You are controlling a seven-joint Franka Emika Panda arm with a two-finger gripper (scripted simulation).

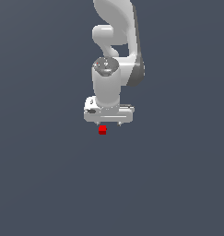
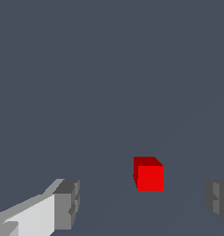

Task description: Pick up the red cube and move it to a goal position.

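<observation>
The arm (image 1: 114, 50) descends from the top of the exterior view, white with a grey flank, and ends in a white claw (image 1: 109, 123) whose broad body sits crosswise above a flat dark grey-blue surface (image 1: 44, 184). In the exterior view the red cube (image 1: 102, 130) shows just below the claw body, toward the exterior view's left of its middle; only the short stubs of the fingers can be made out there, and whether they reach down to the level of the cube cannot be told from that angle. The wrist view is clearer. Two grey finger pads (image 2: 67, 204) appear at either side of the frame, one on a white finger in full sight, the other partly cut off at the frame's edge (image 2: 218, 199). They stand wide apart, with the red cube (image 2: 149, 175) between them and beyond their tips, nearer the cut-off pad than the other. A visible gap of bare surface separates the cube from each pad, so the claw is spread wide and has hold of nothing. The cube rests flat and upright on the surface, one face square to the wrist camera and a side face showing as a darker red.
</observation>
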